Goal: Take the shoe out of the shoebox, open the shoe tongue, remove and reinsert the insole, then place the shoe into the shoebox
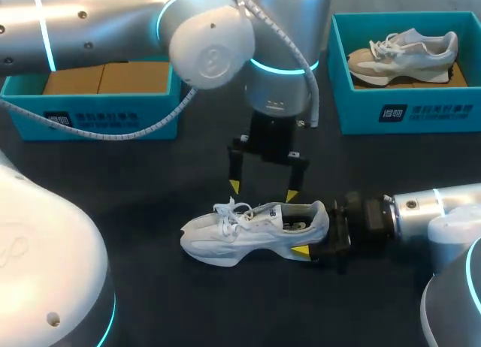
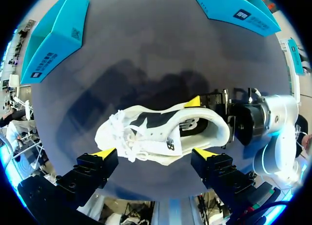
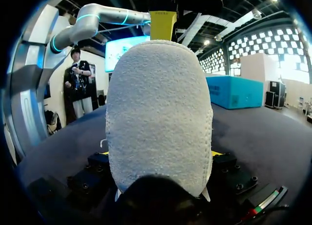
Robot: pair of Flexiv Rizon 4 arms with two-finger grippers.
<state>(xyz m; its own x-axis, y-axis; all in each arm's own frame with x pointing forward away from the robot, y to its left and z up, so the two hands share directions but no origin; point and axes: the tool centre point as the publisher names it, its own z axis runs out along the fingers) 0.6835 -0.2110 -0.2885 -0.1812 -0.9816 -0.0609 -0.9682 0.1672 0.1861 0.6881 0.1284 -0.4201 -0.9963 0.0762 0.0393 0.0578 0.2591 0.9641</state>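
Note:
A white shoe (image 1: 225, 242) lies on its sole on the dark table, toe to the left, laces loose and its opening facing up. My right gripper (image 1: 317, 238) comes in from the right and is shut on the shoe's heel (image 3: 158, 113), one yellow tip on each side. My left gripper (image 1: 263, 191) hangs open just above the shoe's opening (image 2: 187, 125), its fingers spread along the shoe without touching it. In the right wrist view, one yellow fingertip (image 3: 163, 24) of the left gripper shows above the heel. The insole can be seen inside the shoe.
A teal shoebox (image 1: 90, 118) with brown card inside stands at the back left. Another teal shoebox (image 1: 406, 110) at the back right holds a grey shoe (image 1: 402, 54). Bare dark table lies in front of the white shoe.

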